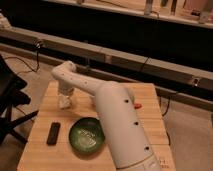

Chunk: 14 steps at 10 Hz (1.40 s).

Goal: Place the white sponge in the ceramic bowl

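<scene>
Gripper point(65, 98) at sponge point(64, 103), table point(150, 120) rear-left.

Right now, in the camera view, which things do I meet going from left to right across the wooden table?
Black block → gripper, down at the white sponge → green bowl → small orange thing near the right edge of the table.

Gripper point(65, 100): you find it low over the far left part of the table.
Table point(150, 117): the wooden butcher-block top that fills your near view.
Dark flat object point(53, 133): a small black rectangle lying flat on the table's near left, lengthwise near to far.
Orange object point(137, 106): a small item on the table's right part.
Chair point(10, 100): a dark seat you see at the left edge, beside the table.
Cables point(30, 65): they trail over the floor at far left.
Long ledge point(125, 57): it runs left to right behind the table.
</scene>
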Available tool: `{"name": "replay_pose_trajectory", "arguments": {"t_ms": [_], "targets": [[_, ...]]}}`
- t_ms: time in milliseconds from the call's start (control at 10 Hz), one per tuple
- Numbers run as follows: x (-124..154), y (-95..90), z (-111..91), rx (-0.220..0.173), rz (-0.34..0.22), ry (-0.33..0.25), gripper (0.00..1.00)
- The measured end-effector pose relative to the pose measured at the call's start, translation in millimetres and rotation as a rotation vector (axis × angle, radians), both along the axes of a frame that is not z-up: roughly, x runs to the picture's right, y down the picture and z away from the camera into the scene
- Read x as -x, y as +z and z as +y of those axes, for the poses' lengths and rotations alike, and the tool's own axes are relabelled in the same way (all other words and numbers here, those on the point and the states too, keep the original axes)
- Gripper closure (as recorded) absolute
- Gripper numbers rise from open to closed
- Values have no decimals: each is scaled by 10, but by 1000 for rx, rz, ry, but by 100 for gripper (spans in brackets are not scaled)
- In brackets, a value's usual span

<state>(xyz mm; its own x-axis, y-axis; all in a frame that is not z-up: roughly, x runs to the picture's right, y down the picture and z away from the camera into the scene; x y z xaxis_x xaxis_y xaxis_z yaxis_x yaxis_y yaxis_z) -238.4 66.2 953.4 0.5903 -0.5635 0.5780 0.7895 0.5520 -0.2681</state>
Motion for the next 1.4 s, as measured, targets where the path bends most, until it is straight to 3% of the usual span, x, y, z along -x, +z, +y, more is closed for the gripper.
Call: {"name": "replay_pose_trajectory", "arguments": {"t_ms": [400, 700, 800, 1400], "targets": [[140, 29, 55, 11, -29, -22, 20], [86, 72, 112, 28, -26, -15, 20], [85, 76, 126, 31, -21, -14, 24], [97, 56, 123, 40, -13, -3, 92]]}}
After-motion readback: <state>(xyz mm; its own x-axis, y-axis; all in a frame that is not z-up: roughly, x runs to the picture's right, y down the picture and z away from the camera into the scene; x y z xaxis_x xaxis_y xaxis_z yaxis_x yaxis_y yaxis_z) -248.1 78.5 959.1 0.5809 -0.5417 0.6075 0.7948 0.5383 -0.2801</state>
